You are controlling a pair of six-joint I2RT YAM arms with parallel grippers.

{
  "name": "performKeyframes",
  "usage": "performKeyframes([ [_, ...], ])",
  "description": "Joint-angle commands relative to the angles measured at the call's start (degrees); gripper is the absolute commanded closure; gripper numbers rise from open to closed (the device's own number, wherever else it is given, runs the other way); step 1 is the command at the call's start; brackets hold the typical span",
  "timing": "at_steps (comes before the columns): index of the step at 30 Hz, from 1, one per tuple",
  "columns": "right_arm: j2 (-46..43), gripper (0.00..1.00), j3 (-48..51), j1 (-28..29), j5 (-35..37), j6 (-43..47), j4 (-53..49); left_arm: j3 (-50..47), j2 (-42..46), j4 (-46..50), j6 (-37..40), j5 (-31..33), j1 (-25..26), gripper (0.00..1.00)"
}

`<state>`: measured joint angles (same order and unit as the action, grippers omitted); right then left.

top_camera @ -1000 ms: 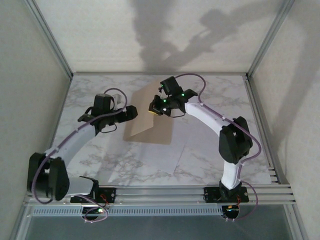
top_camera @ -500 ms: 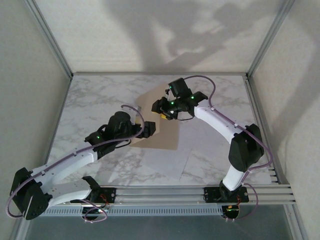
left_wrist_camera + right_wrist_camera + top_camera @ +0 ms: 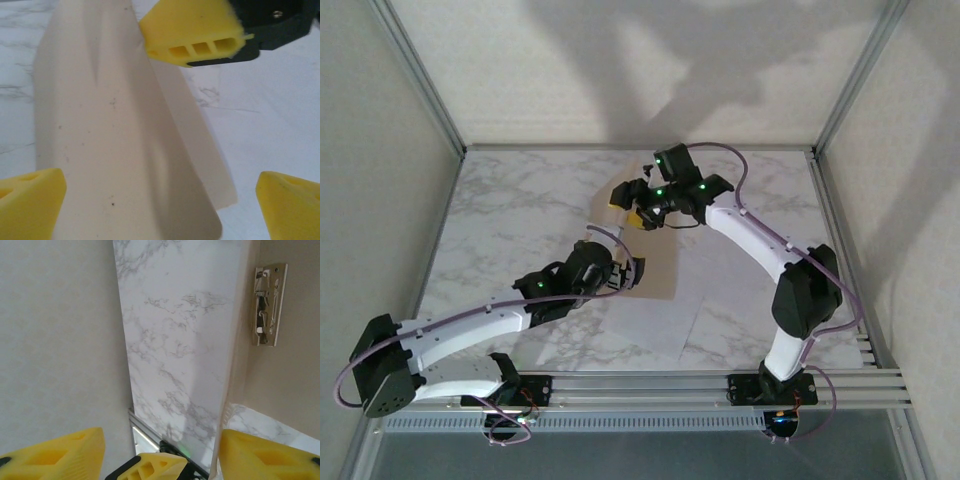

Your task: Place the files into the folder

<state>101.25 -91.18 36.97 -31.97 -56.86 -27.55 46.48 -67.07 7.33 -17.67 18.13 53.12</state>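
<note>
The tan folder (image 3: 658, 262) lies mid-table with its cover (image 3: 110, 130) raised and bowed over the lower half. Its metal clip (image 3: 270, 305) shows on the inner face in the right wrist view. My left gripper (image 3: 632, 272) is at the folder's near edge, open wide, with the cover between its yellow fingertips (image 3: 30, 205) but not pinched. My right gripper (image 3: 628, 207) hovers at the folder's far edge, jaws apart and holding nothing. One of its fingers (image 3: 195, 35) hangs just above the cover. The white files (image 3: 655, 320) lie flat in front of the folder.
The marble table (image 3: 520, 200) is bounded by pale walls on three sides, with an aluminium post at each back corner. A metal rail (image 3: 640, 385) with both arm bases runs along the near edge. The right arm's elbow (image 3: 805, 290) stands over the table's right part.
My right gripper has opened and risen a little. My left arm has swung in from the left, down to the folder's near edge, staying open.
</note>
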Motion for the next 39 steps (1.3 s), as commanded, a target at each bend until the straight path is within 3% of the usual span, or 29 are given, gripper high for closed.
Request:
performKeyframes([
  [1, 1.61, 0.38, -2.72, 0.39, -1.92, -2.14, 1.44, 2.45, -1.04, 0.68, 0.95, 10.26, 0.35, 0.12],
  [8, 3.04, 0.37, -6.51, 0.62, -1.95, -2.25, -0.14, 1.65, 0.04, 0.51, 2.37, 12.51, 0.32, 0.42],
  [12, 4.32, 0.37, -10.27, 0.56, -1.87, -1.09, -2.88, 0.37, 0.84, 0.03, 2.90, 12.72, 0.30, 0.50],
  [18, 5.75, 0.36, -14.58, 0.56, -2.52, 0.83, -5.00, 0.28, 1.30, -0.15, 2.47, 14.08, -0.10, 0.75],
  [22, 6.94, 0.36, -20.09, 0.40, -3.06, 4.18, -9.78, 0.13, 2.19, -0.21, 0.54, 14.67, -1.20, 0.83],
  [28, 3.94, 0.36, -20.77, -0.87, -2.76, 7.79, -11.69, -1.50, 6.38, -1.39, -4.42, 8.63, -6.75, 0.88],
  [39, -3.87, 0.36, -6.13, -2.91, -1.91, 8.46, -8.16, -10.13, 19.46, -3.78, -13.29, 0.77, -18.15, 0.88],
])
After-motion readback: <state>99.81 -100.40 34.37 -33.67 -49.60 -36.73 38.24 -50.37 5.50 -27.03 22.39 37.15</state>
